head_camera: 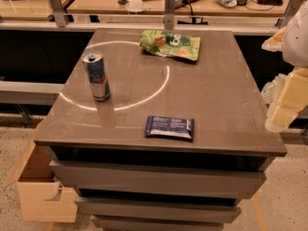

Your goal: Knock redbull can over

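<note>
The redbull can (97, 76) stands upright on the left part of the grey-brown table top (216, 95), on the rim of a bright ring of light. It is slim, blue and silver, with a silver top and pull-tab. My gripper (283, 110) shows as cream-white parts at the right edge of the view, beyond the table's right side and level with its middle. It is far to the right of the can and touches nothing on the table.
A green crinkled chip bag (171, 44) lies at the table's back centre. A flat dark-blue snack packet (169, 127) lies near the front edge. An open cardboard box (43, 186) sits on the floor at the left. Desks with clutter stand behind.
</note>
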Action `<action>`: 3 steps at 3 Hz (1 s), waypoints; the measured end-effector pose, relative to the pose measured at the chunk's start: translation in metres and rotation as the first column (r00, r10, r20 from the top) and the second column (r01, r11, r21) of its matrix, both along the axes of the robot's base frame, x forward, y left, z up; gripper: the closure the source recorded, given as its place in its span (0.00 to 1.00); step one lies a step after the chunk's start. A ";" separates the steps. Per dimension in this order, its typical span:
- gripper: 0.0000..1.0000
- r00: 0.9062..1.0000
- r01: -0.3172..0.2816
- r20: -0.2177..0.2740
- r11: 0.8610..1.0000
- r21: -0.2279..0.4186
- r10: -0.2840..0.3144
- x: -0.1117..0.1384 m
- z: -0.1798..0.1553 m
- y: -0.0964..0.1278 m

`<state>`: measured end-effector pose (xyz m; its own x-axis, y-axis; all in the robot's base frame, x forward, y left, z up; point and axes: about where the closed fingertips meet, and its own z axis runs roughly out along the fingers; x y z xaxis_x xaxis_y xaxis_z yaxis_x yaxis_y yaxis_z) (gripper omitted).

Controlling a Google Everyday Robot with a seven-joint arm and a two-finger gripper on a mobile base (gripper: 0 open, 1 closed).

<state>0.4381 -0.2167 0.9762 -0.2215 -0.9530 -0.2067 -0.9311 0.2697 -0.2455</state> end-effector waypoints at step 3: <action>0.00 0.995 -0.096 0.062 0.929 0.357 0.079 0.044 -0.027 0.049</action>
<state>0.4823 -0.1674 0.9494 -0.1232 -0.8285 -0.5462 -0.9450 0.2660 -0.1903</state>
